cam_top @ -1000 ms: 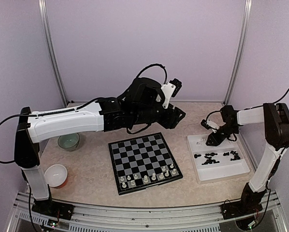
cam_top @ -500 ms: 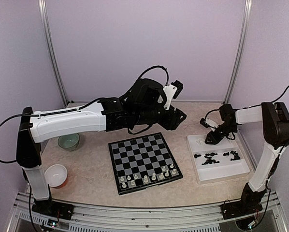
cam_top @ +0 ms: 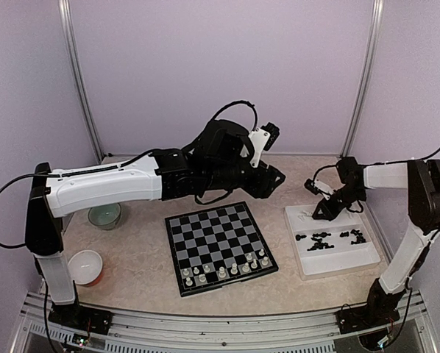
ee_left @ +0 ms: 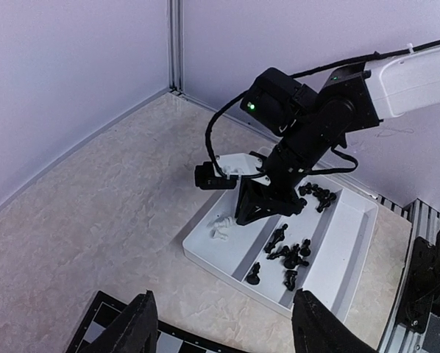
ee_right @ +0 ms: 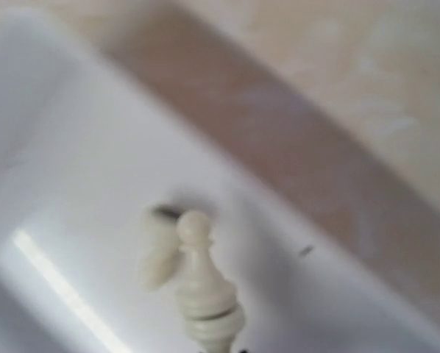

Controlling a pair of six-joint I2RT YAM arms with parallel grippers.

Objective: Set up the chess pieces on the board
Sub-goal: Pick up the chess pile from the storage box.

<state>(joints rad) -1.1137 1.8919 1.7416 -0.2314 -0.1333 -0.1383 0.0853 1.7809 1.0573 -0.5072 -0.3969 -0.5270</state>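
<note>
Beige desk [cam_top: 132, 272], carrying the board [cam_top: 213, 235] with cream pieces [cam_top: 224, 272] along its near edge only, white tray [cam_top: 352, 261] beside it, left fingers [ee_left: 143, 327] spread wide and empty, right fingers [ee_left: 253, 209] just closed, seemingly on a cream pawn [ee_right: 204, 294] at the tray's far end, ready for lifting.

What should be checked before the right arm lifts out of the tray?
1. Right gripper jaws shut: ok.
2. Cream pawn actually gripped: cannot tell; the wrist view shows no fingers.
3. Second cream piece beside it free of the grip: cannot tell.
4. Left gripper jaws open, empty, apart from the tray: ok.
5. Board has free squares: ok.
</note>
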